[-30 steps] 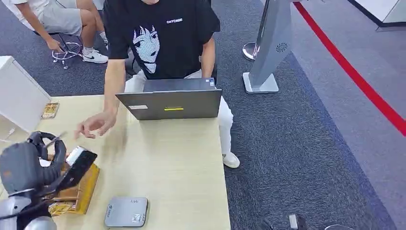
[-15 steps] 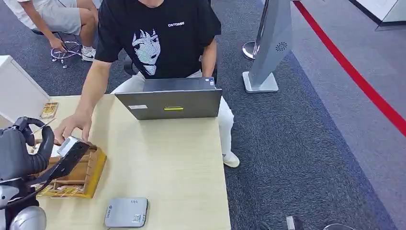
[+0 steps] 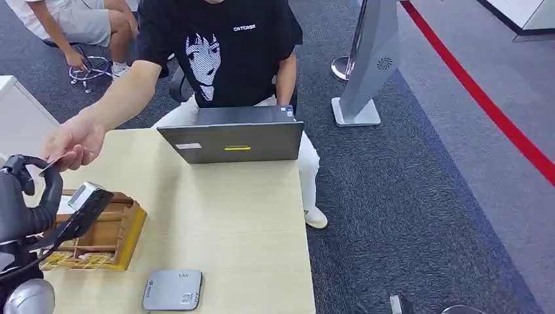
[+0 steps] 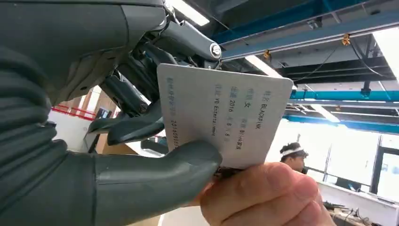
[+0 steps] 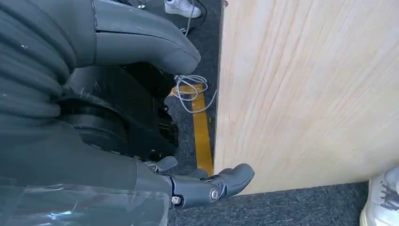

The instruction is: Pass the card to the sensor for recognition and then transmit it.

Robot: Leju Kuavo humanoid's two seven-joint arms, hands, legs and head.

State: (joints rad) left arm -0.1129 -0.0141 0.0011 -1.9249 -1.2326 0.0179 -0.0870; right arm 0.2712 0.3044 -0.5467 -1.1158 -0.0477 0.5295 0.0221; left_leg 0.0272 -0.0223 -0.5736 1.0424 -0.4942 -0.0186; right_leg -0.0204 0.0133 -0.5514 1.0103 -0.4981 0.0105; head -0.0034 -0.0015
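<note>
Card [image 4: 226, 117] is pinched between left hand [image 4: 117, 141] thumb and fingers [image 4: 136, 129], raised off the table [image 3: 222, 216]; person's hand [image 3: 73, 142] grips its free edge, evidently for handover. Right hand [image 5: 141, 117] holds nothing, fingers loosely apart.

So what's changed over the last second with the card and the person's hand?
The person's hand moved from over the table toward the left hand and now pinches the card, which the left hand holds too. The left hand drew back from the tray toward the table's left edge. The laptop and the grey sensor stayed put.
</note>
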